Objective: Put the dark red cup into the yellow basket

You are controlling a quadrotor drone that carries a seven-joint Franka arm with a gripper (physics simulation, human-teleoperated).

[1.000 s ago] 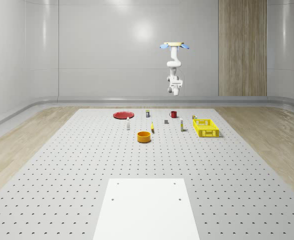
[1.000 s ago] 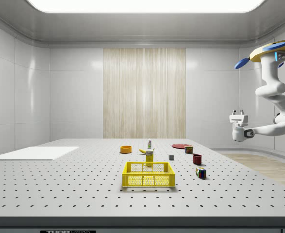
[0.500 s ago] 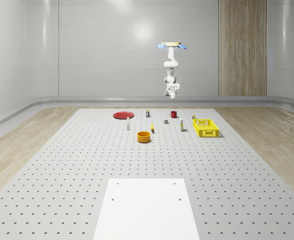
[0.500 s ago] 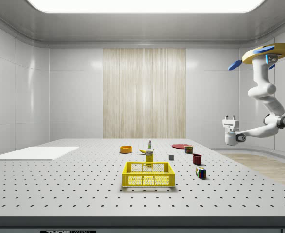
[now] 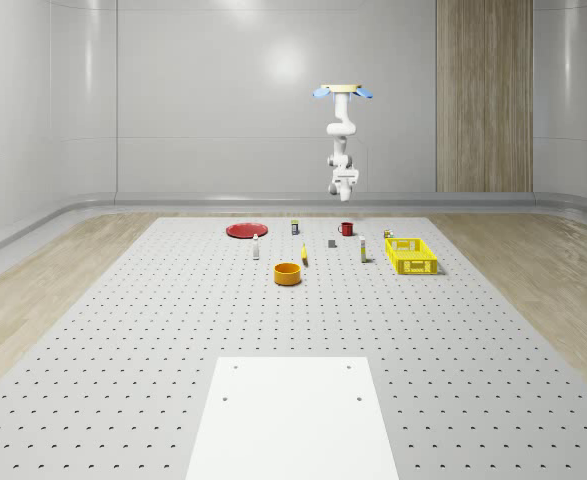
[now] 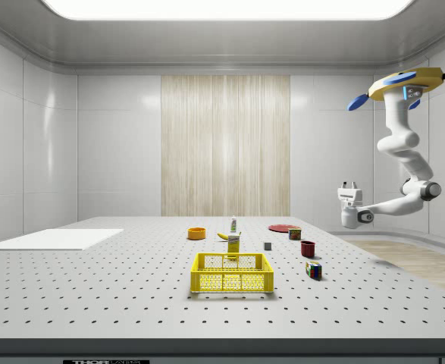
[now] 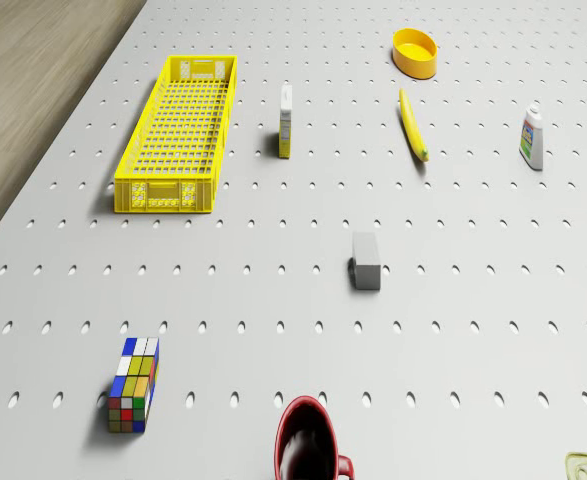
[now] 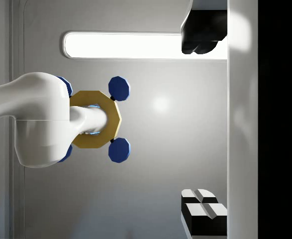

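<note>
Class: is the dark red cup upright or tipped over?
Upright. The cup stands on the table with its open mouth facing up.

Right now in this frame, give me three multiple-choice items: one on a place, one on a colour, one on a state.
1. Where does the drone hover?
A. above the table's far end, near the dark red cup
B. over the white mat
C. resting on the table

2. What colour is the bowl?
A. blue
B. orange
C. green

3. What is in the yellow basket?
A. the Rubik's cube
B. the banana
C. nothing

Answers: 1 A, as the side view shows the drone airborne with the tool high above the table past the cup; 2 B, as the whole-scene view shows an orange bowl; 3 C, as the drone view shows bare mesh inside the basket.
</note>
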